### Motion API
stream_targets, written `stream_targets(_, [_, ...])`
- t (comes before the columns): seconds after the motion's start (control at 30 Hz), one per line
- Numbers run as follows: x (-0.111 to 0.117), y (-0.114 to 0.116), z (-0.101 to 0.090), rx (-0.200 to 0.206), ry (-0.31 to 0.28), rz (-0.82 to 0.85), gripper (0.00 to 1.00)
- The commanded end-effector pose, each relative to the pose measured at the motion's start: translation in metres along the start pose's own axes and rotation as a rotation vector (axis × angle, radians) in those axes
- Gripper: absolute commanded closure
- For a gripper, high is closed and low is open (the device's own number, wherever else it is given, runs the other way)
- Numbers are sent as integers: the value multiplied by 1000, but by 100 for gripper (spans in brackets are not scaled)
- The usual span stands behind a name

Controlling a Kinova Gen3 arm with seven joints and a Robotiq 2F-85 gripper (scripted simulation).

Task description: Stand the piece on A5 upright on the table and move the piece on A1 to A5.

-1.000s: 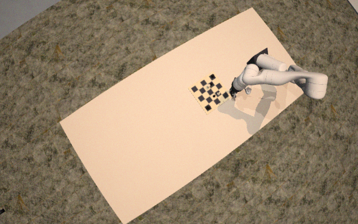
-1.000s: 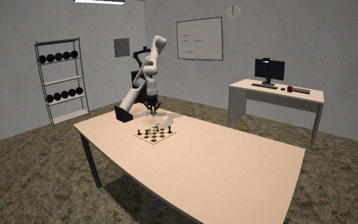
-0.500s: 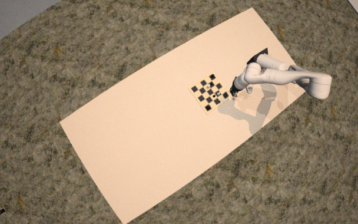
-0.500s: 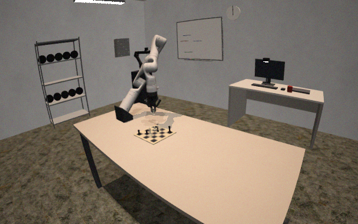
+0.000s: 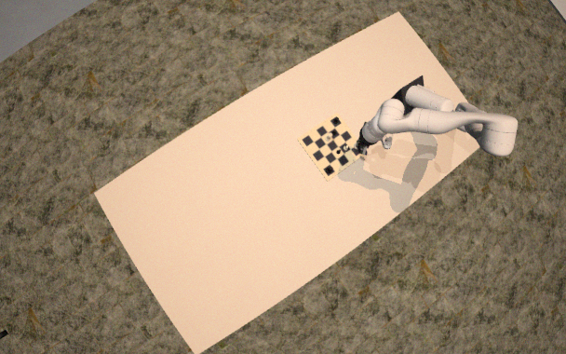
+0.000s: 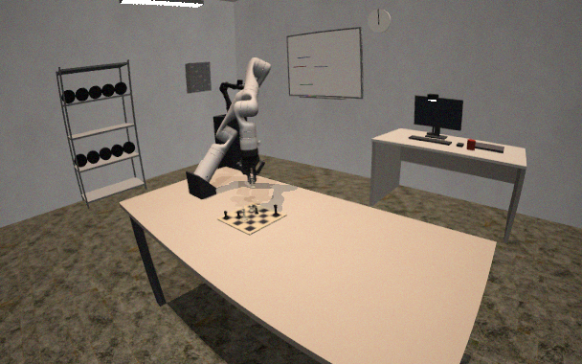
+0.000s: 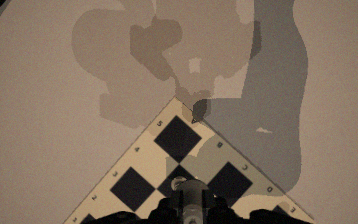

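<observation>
Hanging above the board's (image 7: 145,150) corner, pale piece (image 7: 192,192) clamped in the claw (image 7: 192,210).

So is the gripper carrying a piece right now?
Yes, the gripper is closed on a pale chess piece, seen in the wrist view between the fingers above the board.

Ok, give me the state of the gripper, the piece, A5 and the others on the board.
gripper: shut on the pale piece, raised above the table.
pale piece: gripped, off the board.
A5 square: unoccupied.
black pieces: upright on the board.
</observation>
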State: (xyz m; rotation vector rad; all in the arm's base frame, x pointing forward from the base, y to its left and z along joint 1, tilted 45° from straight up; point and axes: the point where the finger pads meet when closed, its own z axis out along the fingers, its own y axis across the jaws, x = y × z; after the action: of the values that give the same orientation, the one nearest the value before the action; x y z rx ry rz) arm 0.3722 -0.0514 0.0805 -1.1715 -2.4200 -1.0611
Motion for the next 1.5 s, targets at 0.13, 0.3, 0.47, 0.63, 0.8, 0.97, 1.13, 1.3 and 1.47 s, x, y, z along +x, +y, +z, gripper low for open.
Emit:
stream_targets(0.13, [-44,17,2,-12,5,-6,100])
stream_targets(0.3, [-96,37,2,-17,6,-10,100])
stream_targets(0.47, [-144,51,5,-11,6,-12,100])
stream_targets(0.63, [-166,57,7,-4,5,-13,100])
stream_targets(0.8, [-190,63,11,7,3,-14,100])
stream_targets(0.97, [-199,65,13,12,2,-14,100])
stream_targets(1.13, [-199,65,13,12,2,-14,100])
stream_targets(1.3, [-199,65,13,12,2,-14,100])
stream_targets(1.47, [-199,65,13,12,2,-14,100])
